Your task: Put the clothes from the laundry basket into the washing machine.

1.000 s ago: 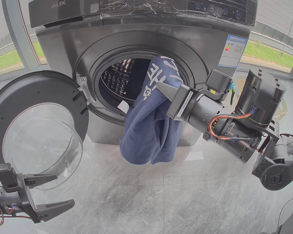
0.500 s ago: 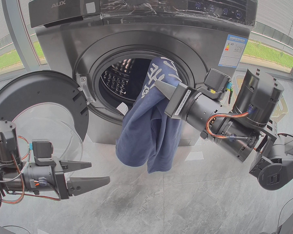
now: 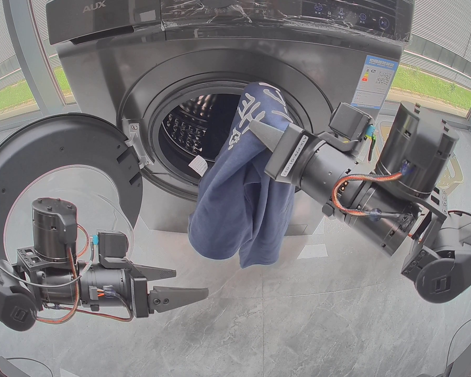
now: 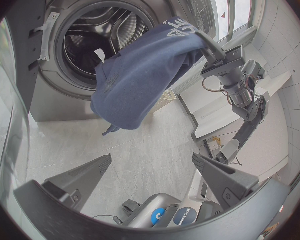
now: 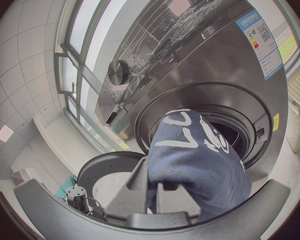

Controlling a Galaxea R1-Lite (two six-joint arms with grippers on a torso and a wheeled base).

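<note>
Lower left in the head view, the left gripper [image 3: 191, 283] is spread and empty, pointing right toward the shirt's hem. At centre the shirt [image 3: 240, 205] hangs with its long axis vertical from the right gripper [image 3: 259, 132], whose fingers pinch its upper fold. That pinch sits just before the right half of the mouth of the washer [image 3: 115, 74], and the hem dangles below the rim. The right arm is nearer. I judge the open drum lies behind and left of the pinch.

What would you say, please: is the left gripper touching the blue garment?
Apart. The head view shows bare floor between the open left gripper and the hanging blue garment.
</note>
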